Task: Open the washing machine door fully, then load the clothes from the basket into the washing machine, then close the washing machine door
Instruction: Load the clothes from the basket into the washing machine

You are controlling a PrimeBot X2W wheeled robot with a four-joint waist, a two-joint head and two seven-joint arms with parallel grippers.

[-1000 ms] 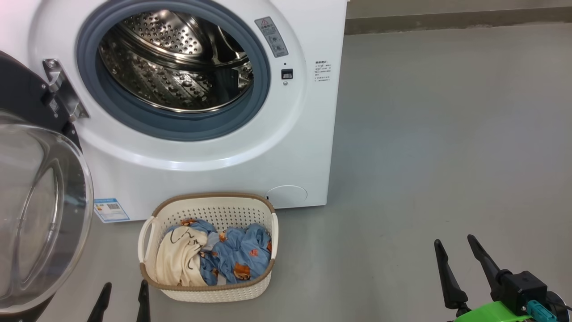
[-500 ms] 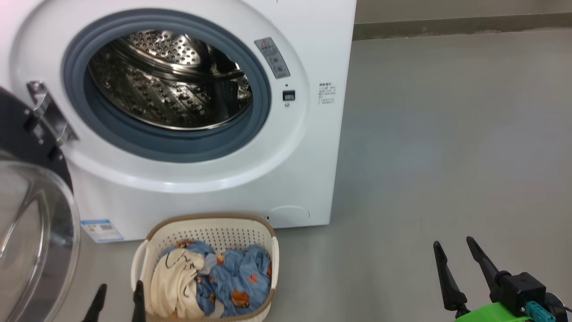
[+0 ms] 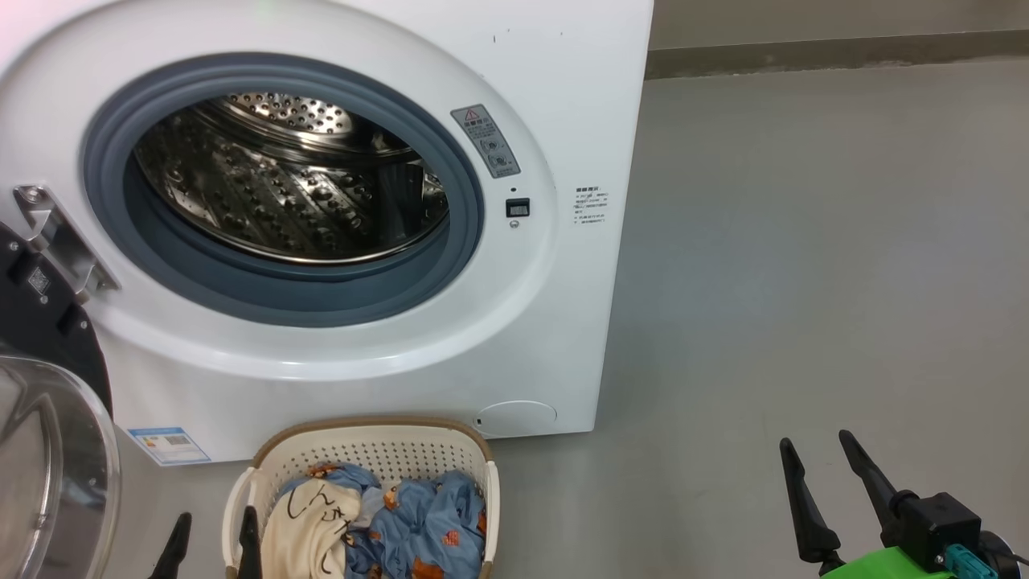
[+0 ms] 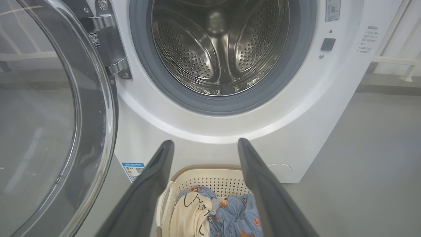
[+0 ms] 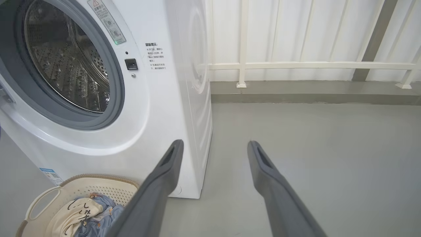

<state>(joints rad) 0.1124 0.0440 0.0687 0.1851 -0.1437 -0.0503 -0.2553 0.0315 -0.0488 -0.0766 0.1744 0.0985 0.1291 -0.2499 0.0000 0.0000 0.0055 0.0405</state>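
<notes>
Fingers of our left pincer (image 4: 205, 142) stand spread and empty by the near left corner of the basket (image 3: 370, 425), where the clothes (image 3: 426, 523) lie heaped. Our right pincer (image 3: 816, 441), likewise agape, hovers over grey floor (image 3: 804, 241). Behind the basket stands the washing machine (image 3: 563, 80), its steel drum (image 3: 281, 185) open to us. The door (image 4: 49, 115) hangs swung wide at the left.

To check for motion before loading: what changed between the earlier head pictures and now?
The camera moved: the whole head view slid downward; no thing itself shifted, none grasped or released. The washing machine door stays open, the clothes stay in the basket, left gripper and right gripper stay open, empty.
</notes>
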